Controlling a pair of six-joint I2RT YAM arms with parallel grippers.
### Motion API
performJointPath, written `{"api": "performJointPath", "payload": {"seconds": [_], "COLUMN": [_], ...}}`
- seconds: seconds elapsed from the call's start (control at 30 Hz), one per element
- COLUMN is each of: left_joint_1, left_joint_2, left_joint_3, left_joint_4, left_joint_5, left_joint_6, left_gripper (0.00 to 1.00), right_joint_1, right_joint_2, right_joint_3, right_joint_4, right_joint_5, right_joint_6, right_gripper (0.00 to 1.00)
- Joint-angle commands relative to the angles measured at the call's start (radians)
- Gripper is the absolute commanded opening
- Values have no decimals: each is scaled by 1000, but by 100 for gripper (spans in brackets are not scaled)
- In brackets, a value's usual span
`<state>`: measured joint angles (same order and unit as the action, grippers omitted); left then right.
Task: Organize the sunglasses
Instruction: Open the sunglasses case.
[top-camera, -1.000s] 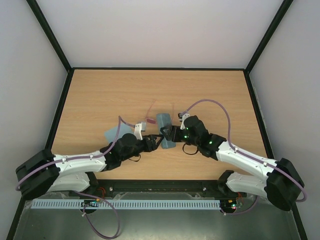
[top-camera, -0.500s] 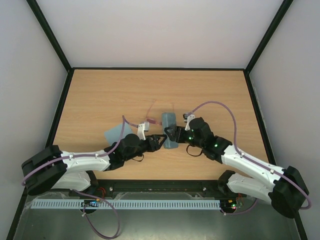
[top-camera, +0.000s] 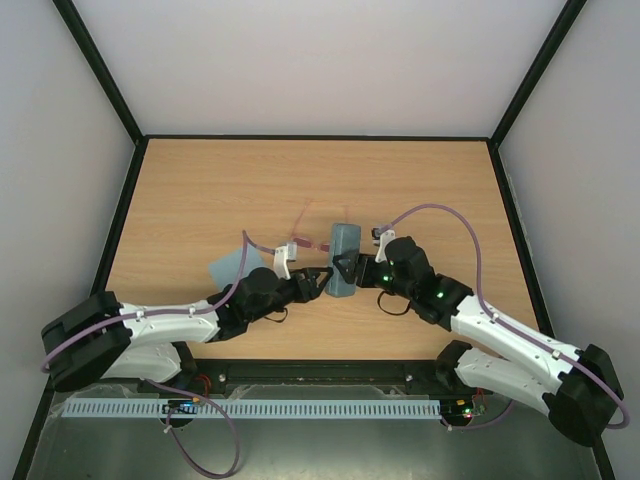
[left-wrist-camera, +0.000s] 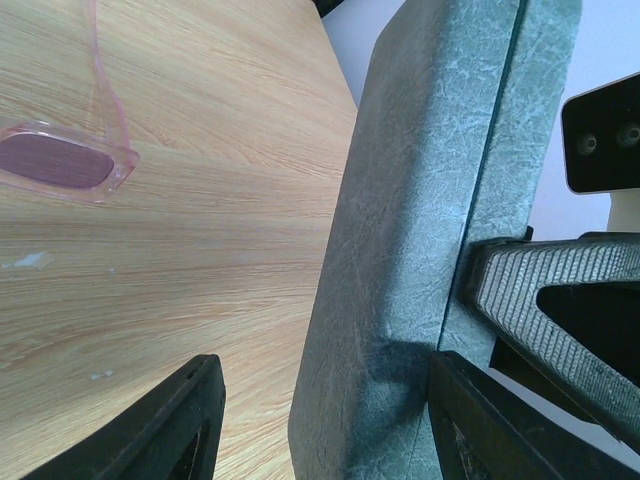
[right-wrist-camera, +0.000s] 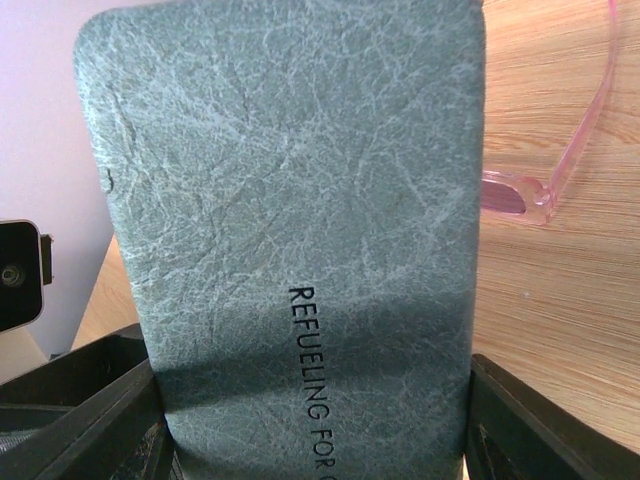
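Observation:
The blue-grey case (top-camera: 344, 258) is held off the table, my right gripper (top-camera: 346, 270) shut on its near end. In the right wrist view the case (right-wrist-camera: 290, 200) fills the span between both fingers of the right gripper (right-wrist-camera: 310, 420). My left gripper (top-camera: 321, 281) stands open at the case's left side. In the left wrist view one finger (left-wrist-camera: 480, 420) of the left gripper (left-wrist-camera: 330, 420) lies against the case (left-wrist-camera: 420, 220), while the other finger (left-wrist-camera: 170, 430) stands apart over bare wood. The pink sunglasses (top-camera: 308, 243) (left-wrist-camera: 70, 165) (right-wrist-camera: 520, 200) lie unfolded on the table just behind.
A flat light-blue cloth (top-camera: 232, 268) lies on the wooden table (top-camera: 200, 190) just behind my left arm. Black rails (top-camera: 130, 200) edge the table on both sides, with white walls beyond.
The right gripper has shifted the case slightly right and tipped it up. The left gripper has moved only slightly to the right and is still at the case's side.

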<state>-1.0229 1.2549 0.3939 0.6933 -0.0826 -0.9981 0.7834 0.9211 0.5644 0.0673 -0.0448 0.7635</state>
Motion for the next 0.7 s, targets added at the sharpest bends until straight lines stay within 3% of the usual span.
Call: {"api": "performJointPath", "payload": {"seconds": [0.0,0.67], "left_joint_1": [18,100], "left_joint_2": [-6,-81], "left_joint_3": [11,-36], "left_joint_4": [-89,-125], "left_joint_5": [-99,-82], "left_joint_6": [22,37], "left_gripper": [58,61], "right_joint_1": [15,15], "right_joint_2": [-54,-129], "right_joint_3": [31,35], "right_joint_4": [49,-28], "right_joint_5": [-128,-130], "right_joint_6": [5,17], "right_gripper": [43,42]}}
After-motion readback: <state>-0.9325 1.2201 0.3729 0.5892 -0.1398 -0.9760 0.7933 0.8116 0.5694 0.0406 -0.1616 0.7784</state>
